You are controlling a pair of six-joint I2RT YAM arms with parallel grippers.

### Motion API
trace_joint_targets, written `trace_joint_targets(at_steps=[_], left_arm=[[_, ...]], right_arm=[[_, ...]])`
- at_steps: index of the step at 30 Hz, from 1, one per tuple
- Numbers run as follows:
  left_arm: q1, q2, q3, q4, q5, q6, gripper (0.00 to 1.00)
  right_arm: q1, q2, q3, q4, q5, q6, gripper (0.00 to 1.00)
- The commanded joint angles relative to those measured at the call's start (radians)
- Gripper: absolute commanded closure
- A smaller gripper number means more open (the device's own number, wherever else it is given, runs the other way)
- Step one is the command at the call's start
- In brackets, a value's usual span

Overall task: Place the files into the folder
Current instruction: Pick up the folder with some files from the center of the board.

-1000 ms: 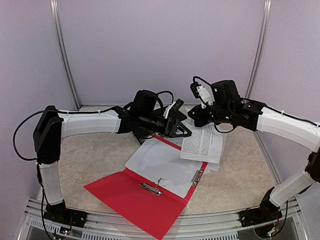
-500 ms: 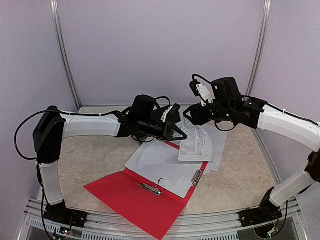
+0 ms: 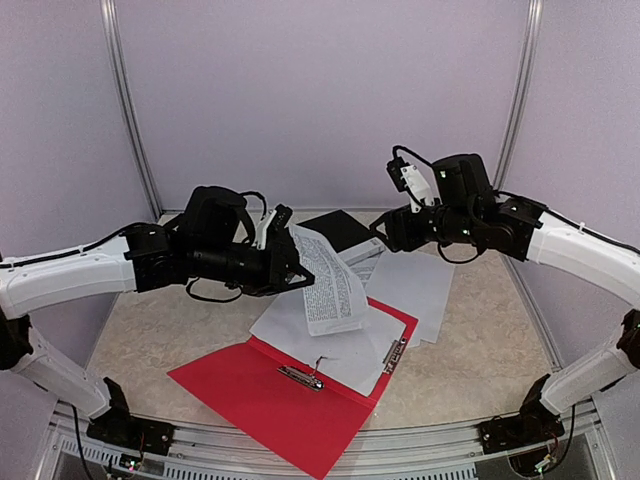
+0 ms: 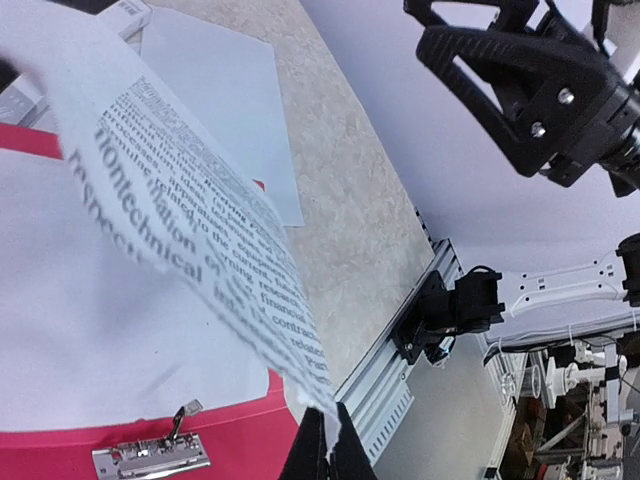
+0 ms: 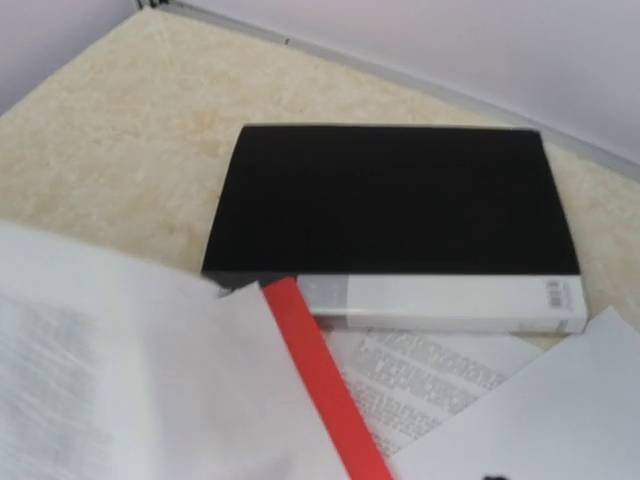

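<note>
My left gripper point(image 3: 296, 272) point(image 4: 327, 452) is shut on the corner of a printed sheet point(image 3: 330, 285) point(image 4: 200, 235), one of the files. The sheet hangs tilted over the back of the open red folder point(image 3: 255, 405) point(image 4: 235, 445). A blank sheet point(image 3: 315, 338) point(image 4: 90, 340) lies on the folder above its metal clip point(image 3: 300, 376) point(image 4: 150, 457). More files point(image 3: 415, 285) point(image 5: 430, 385) lie on the table to the right. My right gripper point(image 3: 383, 235) point(image 4: 420, 24) hovers open and empty above the table's back middle, apart from the held sheet.
A black box with a white spine point(image 3: 338, 230) point(image 5: 395, 195) lies at the back, under my right gripper. The red folder's edge point(image 5: 325, 390) overlaps a printed sheet in front of it. The table's metal rail point(image 4: 400, 350) runs along the near edge.
My right gripper has opened and let go of the printed sheet. My left gripper has shut on it and pulled it left and nearer, over the folder, uncovering the black box.
</note>
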Motion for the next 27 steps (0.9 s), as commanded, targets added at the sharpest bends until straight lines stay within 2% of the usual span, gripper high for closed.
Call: trace_joint_targets(at_steps=[1, 6, 7, 15, 21, 27], left_arm=[[-0.063, -0.146, -0.044, -0.274, -0.199, -0.198, 1.00], [-0.201, -0.314, -0.057, -0.514, -0.383, -0.443, 1.00], [-0.227, -0.342, -0.057, -0.557, -0.403, -0.534, 1.00], [-0.496, -0.340, -0.044, -0.782, -0.505, -0.978, 1.00], [-0.569, -0.380, -0.171, -0.753, -0.475, -1.242, 1.00], [-0.613, -0.403, -0.254, -0.697, -0.483, -1.382, 1.00]], right_arm=[[0.030, -0.045, -0.118, 0.066, -0.005, 0.011, 0.34], [0.075, -0.050, -0.216, 0.150, -0.015, 0.033, 0.34], [0.086, -0.050, -0.226, 0.158, -0.010, 0.034, 0.33], [0.245, -0.058, -0.265, 0.096, 0.085, 0.076, 0.34], [0.292, -0.050, -0.352, 0.092, 0.149, 0.119, 0.33], [0.350, 0.050, -0.361, 0.114, 0.191, 0.124, 0.34]])
